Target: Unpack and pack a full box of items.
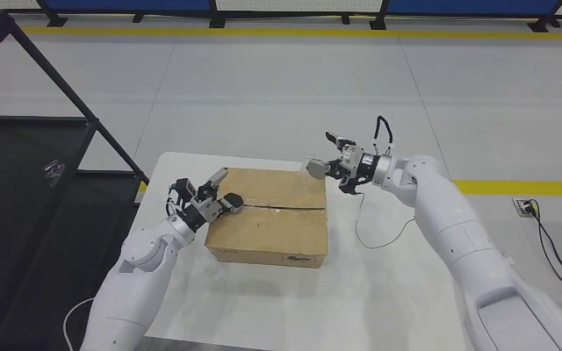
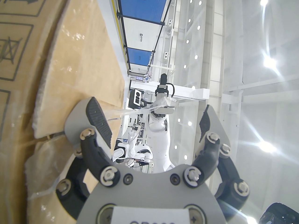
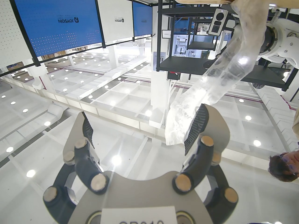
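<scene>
the box (image 1: 268,215) was pictured shut on the desk (image 1: 378,290), unsealing judged under way. jaws of left gripper (image 2: 149,113) and right gripper (image 3: 143,117) were spread, nothing clamped; a tape strip (image 3: 217,80) was stuck to the right one. flaps likely needed prying next.

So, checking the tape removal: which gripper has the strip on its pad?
The right gripper: clear tape clings to one pad. The left gripper only has a finger against the box.
</scene>
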`<move>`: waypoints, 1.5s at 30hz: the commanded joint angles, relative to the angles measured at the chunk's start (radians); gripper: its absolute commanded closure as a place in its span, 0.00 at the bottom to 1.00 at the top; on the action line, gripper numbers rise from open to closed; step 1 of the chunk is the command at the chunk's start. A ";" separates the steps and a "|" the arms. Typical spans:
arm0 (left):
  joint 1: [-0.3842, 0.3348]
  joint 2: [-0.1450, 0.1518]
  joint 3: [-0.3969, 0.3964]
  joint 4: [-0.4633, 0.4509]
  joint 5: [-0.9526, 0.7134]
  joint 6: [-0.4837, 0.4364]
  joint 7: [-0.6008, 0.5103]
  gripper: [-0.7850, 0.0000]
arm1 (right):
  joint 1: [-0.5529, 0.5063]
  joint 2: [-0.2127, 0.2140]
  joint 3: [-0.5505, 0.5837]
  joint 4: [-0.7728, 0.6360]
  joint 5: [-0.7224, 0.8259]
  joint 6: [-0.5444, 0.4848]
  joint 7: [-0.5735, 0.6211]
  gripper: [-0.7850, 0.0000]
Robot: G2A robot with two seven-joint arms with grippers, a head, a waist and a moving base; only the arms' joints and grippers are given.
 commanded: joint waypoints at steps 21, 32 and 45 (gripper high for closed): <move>-0.088 -0.025 0.080 0.027 0.018 0.013 -0.037 0.00 | -0.200 0.074 0.190 -0.308 -0.022 0.067 -0.001 0.00; -0.109 -0.033 0.096 0.067 0.021 0.010 -0.058 0.00 | -0.329 0.104 0.265 -0.512 0.060 0.070 -0.138 0.00; -0.140 -0.045 0.124 0.100 0.032 0.015 -0.073 0.00 | -0.432 0.126 0.346 -0.636 0.129 0.053 -0.236 0.00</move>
